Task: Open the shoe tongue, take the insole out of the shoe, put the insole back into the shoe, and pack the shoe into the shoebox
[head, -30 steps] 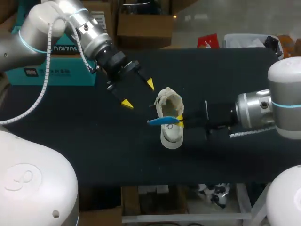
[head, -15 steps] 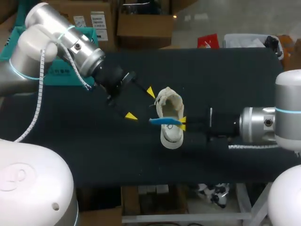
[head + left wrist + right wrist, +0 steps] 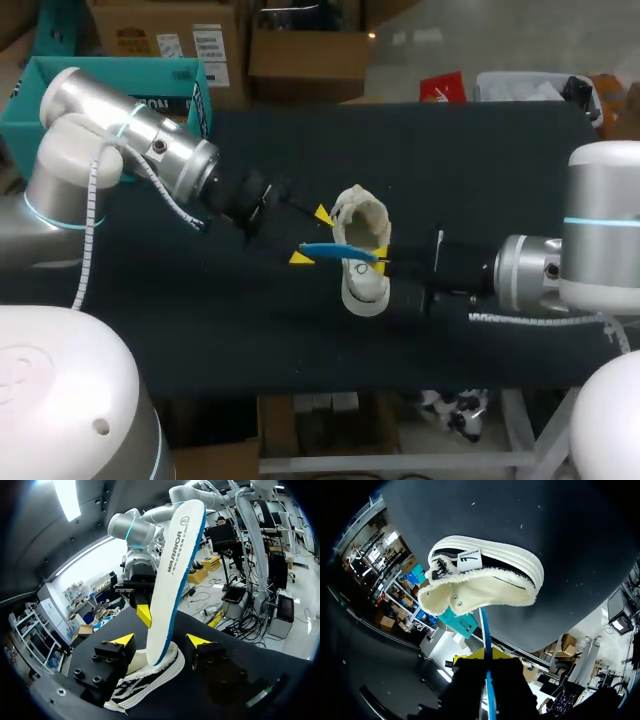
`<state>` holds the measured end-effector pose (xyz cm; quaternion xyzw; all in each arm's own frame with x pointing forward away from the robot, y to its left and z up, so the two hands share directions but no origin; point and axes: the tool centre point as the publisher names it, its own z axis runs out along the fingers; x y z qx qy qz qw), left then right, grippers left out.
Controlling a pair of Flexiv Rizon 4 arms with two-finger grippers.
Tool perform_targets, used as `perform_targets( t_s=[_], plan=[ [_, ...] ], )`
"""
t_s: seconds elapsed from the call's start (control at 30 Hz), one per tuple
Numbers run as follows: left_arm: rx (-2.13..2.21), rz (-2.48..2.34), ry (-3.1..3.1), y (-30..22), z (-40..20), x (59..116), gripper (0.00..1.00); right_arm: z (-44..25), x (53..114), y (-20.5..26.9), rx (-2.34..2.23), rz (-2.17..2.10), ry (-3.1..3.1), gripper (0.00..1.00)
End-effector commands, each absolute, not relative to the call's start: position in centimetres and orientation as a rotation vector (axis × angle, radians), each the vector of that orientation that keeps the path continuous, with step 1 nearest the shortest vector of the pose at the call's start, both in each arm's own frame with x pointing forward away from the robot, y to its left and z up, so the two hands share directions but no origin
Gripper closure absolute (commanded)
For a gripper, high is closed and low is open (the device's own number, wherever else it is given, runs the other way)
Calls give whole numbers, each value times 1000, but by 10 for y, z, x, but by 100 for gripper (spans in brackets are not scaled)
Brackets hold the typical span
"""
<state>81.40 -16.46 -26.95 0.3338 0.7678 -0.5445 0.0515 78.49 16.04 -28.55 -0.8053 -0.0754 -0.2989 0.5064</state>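
Observation:
A cream and black low shoe (image 3: 362,225) lies on the black table (image 3: 480,170) near the middle. My right gripper (image 3: 383,262) is shut on a white insole with a blue underside (image 3: 335,252), which sticks out past the shoe toward my left arm. In the right wrist view the insole's blue edge (image 3: 485,625) runs from the right gripper (image 3: 489,656) to the shoe (image 3: 485,580). My left gripper (image 3: 311,236) is open, its yellow tips on either side of the insole's free end. In the left wrist view the insole (image 3: 175,570) rises between the left gripper's (image 3: 161,640) fingers without touching them, over the shoe (image 3: 150,675).
An open teal shoebox (image 3: 150,62) sits at the table's back left corner, behind my left arm. Bare black tabletop lies to the back right and along the front edge.
My left arm has swung down and right toward the shoe, and its fingers have narrowed around the insole's free end. The right gripper has kept its hold on the insole.

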Motion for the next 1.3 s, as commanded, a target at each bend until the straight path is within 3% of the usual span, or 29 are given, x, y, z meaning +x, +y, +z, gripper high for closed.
perform_targets(
  t_s=[0.03,0.2,0.33,0.4,0.43,0.6,0.63,0.67,0.7,1.03,1.1,1.23,1.3],
  plan=[
    [936,-1666,2284,-173,-276,812,56,-289,781,163,-1930,-762,-157,100],
    [967,-1650,2287,-180,-277,809,59,-291,782,165,-1922,-770,-157,100],
    [973,-1646,2288,-182,-278,809,69,-292,783,166,-1920,-767,-158,100],
    [979,-1642,2289,-182,-279,809,85,-292,783,166,-1922,-765,-157,100],
    [992,-1635,2293,-183,-279,809,100,-292,783,166,-1922,-764,-157,100],
    [1033,-1591,2291,-185,-283,807,100,-292,784,165,-1925,-760,-157,100],
    [1048,-1578,2289,-186,-285,807,100,-291,785,165,-1929,-755,-158,92],
    [1056,-1564,2283,-186,-285,806,100,-291,785,165,-1937,-749,-154,57],
    [1066,-1560,2279,-187,-286,806,100,-290,784,165,-1941,-747,-153,0],
    [1217,-1482,2179,-192,-296,814,100,-287,771,159,-2015,-758,-103,0],
    [1242,-1442,2168,-194,-299,817,100,-289,770,158,-2017,-767,-84,5],
    [1263,-1394,2174,-198,-305,823,100,-293,769,155,-2027,-768,-64,35],
    [1262,-1395,2167,-199,-307,825,100,-294,771,154,-2023,-771,-61,42]
  ],
)
